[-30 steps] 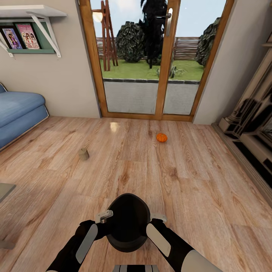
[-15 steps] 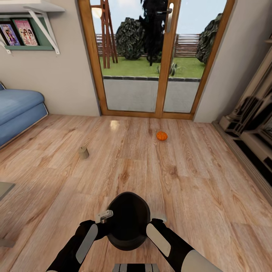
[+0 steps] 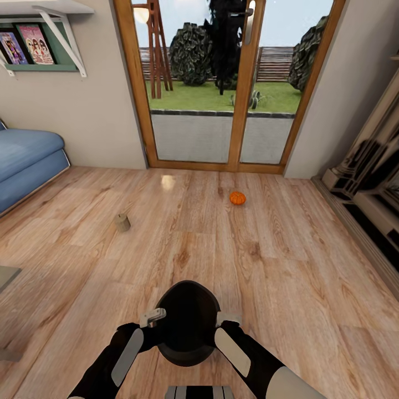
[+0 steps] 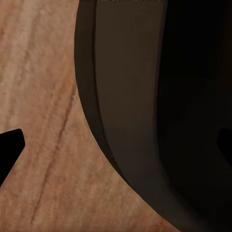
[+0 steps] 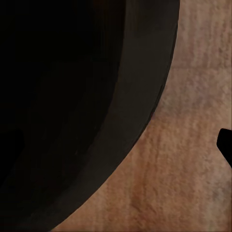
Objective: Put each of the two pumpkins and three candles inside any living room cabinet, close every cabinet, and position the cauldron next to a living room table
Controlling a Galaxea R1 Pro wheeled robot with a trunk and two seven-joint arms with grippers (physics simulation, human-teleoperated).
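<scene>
Cauldron (image 3: 187, 323) sits low in the head view between the two forearms, a round black pot with its wide mouth facing up, above the wooden floor (image 3: 288, 277). The left tool (image 3: 152, 317) is at the pot's left rim, with a pale grey finger (image 3: 153, 316) lying across the edge. The right tool (image 3: 228, 318) is at the opposite rim. Each tool straddles the pot's wall, one finger outside and one within, but both are open wide around the rim, with clear gaps between the fingers and the wall.

From the left wrist view the cauldron's dark curved wall (image 4: 130, 96) is seen close up, with floorboards beside it and a black fingertip (image 4: 8, 145) standing over the boards outside the pot. The right wrist view gives the same arrangement: the black rim (image 5: 140, 96) curving past, the floor beyond it, and a fingertip (image 5: 226, 142) at the frame's edge outside the wall.

Farther out on the floor a small orange pumpkin (image 3: 238, 198) lies well ahead of the pot, a little to the right, near the glass doors (image 3: 221, 88) with their wooden frame. A short squat candle (image 3: 122, 222) stands on the boards ahead and to the left, well apart from the pumpkin. A blue sofa (image 3: 25, 160) is along the left edge, beneath a wall shelf (image 3: 39, 33) with pictures. Dark and pale furniture (image 3: 371, 183) runs along the right wall. A grey corner of the desk (image 3: 6, 275) shows at the left edge.
</scene>
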